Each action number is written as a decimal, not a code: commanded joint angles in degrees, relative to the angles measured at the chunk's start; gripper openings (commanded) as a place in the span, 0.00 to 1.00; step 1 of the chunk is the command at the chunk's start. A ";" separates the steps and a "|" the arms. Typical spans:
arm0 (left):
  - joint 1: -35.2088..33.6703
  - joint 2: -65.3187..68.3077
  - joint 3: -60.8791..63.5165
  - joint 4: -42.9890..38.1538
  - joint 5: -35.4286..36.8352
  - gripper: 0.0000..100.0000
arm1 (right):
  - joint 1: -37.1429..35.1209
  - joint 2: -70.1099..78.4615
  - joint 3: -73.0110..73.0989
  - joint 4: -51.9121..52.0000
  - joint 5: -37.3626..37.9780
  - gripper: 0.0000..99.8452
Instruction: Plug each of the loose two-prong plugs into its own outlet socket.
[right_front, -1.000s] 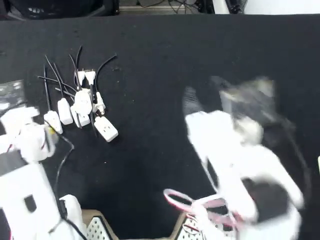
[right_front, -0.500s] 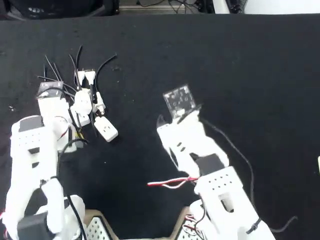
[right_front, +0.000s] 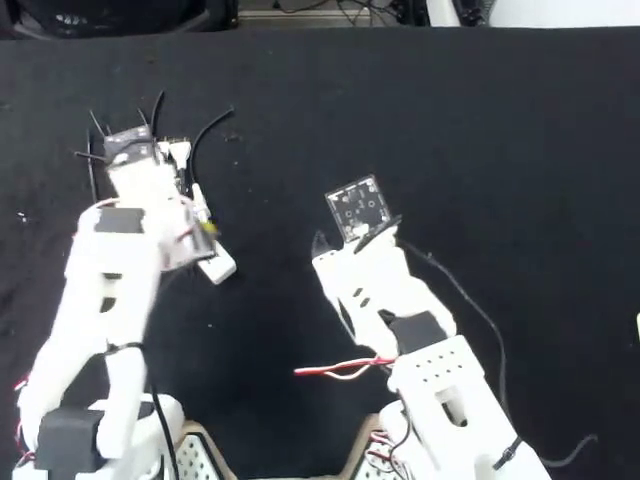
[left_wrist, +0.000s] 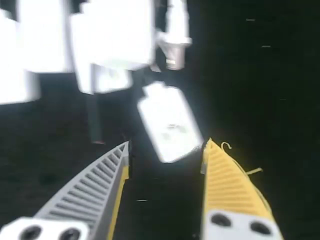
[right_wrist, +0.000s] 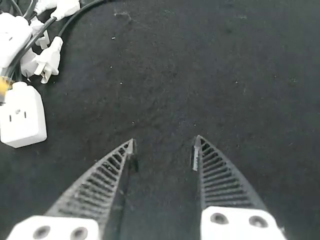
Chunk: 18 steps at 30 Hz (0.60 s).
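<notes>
two open, empty claws: right gripper (right_wrist: 162, 150) hangs apart; left gripper (left_wrist: 165, 150) brackets one end of the white outlet block (left_wrist: 170, 122), so straddle its flat sides squarely before closing.

The left arm (right_front: 108, 285) hides most of the plug cluster (right_front: 180, 152).

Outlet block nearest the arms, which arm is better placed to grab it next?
Left, probably. The left gripper hangs open right at the outlet block; the right gripper is open over bare black mat, the block off to one side.
</notes>
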 joint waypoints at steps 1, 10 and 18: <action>6.37 -0.09 -0.57 -5.63 8.44 0.24 | -0.35 0.57 -0.40 -1.49 -0.62 0.17; 4.35 -0.09 10.86 -17.67 9.32 0.27 | -0.26 0.57 -0.22 -1.32 -0.62 0.17; 3.56 3.08 10.77 -19.96 11.43 0.28 | -0.35 0.57 -0.22 -1.32 -0.53 0.17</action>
